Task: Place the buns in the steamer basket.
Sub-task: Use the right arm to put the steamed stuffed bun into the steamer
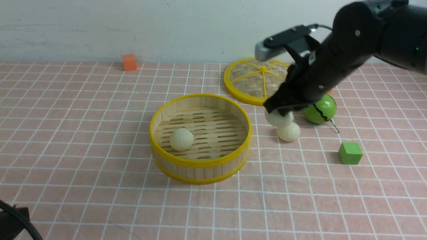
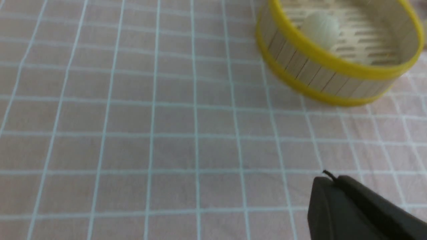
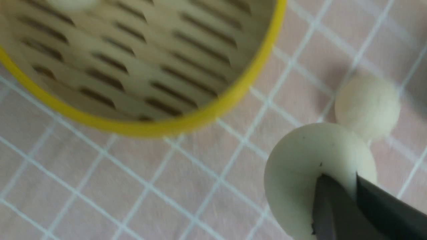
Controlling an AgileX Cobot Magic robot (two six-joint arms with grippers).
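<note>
- Three buns are showing in the front view. One, the resting bun [image 1: 181,139], is lying on the slotted floor of the steamer basket [image 1: 200,163]. The held bun [image 1: 279,118] is hanging just right of the basket, and the loose bun [image 1: 289,132] is lying below it on the bench [image 1: 83,133].
- The right pincer [image 1: 283,108] is clamping on the held bun, its fingers almost meeting on a small patch of the rounded top.
- That shallow bite is looking risky to me: the bun may be squeezing out and dropping short of the basket.
- The loose bun is staying on the bench as its neighbour lifts, near the green ball [image 1: 320,108] and the woven lid [image 1: 247,76].
- A low carry may be clipping the basket's upright wall, so clearance is mattering here.
- The left pincer [image 2: 328,178] is hanging with its fingers together and gripping nothing, over bare bench near the basket.
- The right wrist view is revealing how little of the bun the fingers are catching, which the arm is hiding in the front view.
- Only the front view is showing the ball and lid, and the held bun is clearing the bench.
</note>
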